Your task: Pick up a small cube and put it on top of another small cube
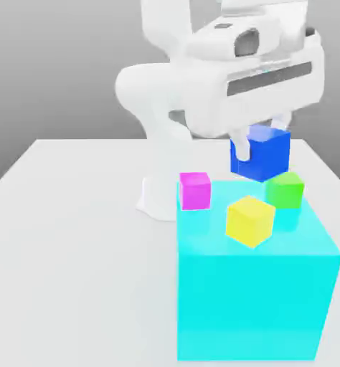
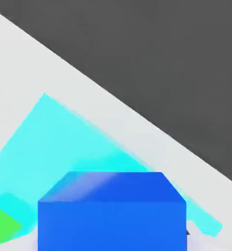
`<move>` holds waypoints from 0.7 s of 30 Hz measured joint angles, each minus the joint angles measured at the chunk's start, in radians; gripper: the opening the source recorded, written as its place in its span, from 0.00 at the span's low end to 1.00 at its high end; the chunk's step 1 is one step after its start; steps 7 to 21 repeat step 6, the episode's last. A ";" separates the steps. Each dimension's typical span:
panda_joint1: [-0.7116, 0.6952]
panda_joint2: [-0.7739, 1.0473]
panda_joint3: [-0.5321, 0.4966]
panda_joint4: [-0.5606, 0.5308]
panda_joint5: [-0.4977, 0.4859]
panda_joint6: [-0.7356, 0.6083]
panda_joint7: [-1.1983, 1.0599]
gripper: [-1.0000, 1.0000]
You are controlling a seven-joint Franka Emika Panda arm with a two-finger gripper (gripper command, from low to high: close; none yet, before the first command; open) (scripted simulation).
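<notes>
In the upper right of the exterior view the white arm reaches over the scene, and its gripper is clamped on the small blue cube, one pale finger showing against the cube's near-left face. The cube hangs in the air right of centre, clear of the table, behind and above the green cube, which it appears to be apart from, though the overlap makes that hard to judge.

The big cyan block fills the lower right of that frame. On its top face sit the magenta cube at the far-left corner, the yellow cube near the middle and tilted on a corner-forward angle, and the green cube toward the far-right edge; the three stand apart from one another.

In the hand view the blue cube sits low at centre frame, with the cyan block spreading behind it, a patch of green cube at the lower left, and pale table crossing diagonally
</notes>
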 joint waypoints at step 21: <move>-0.001 0.037 0.007 -0.071 -0.008 0.103 0.007 1.00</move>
